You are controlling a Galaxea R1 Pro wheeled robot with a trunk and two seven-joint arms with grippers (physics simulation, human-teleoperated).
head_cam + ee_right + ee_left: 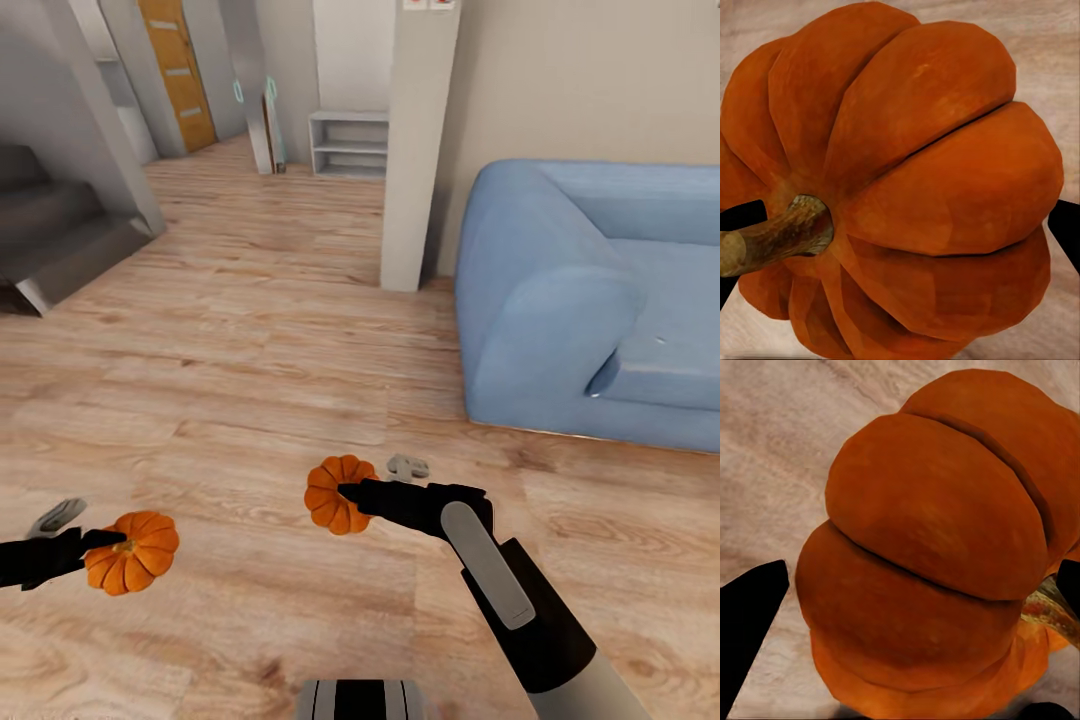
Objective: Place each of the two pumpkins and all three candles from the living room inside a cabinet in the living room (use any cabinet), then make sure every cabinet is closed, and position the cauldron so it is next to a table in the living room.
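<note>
Two pumpkins held above the wood floor [250,330]
Each pincer, left [100,545] and right [350,493], grips a pumpkin [135,552] [335,492]; blue sofa [560,300] cut off.

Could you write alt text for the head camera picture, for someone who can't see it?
A robot's two black arms each hold a small orange pumpkin above a wooden floor: the left pumpkin in the left gripper, the right pumpkin in the right gripper. A blue sofa stands to the right, with grey stairs far left.
</note>
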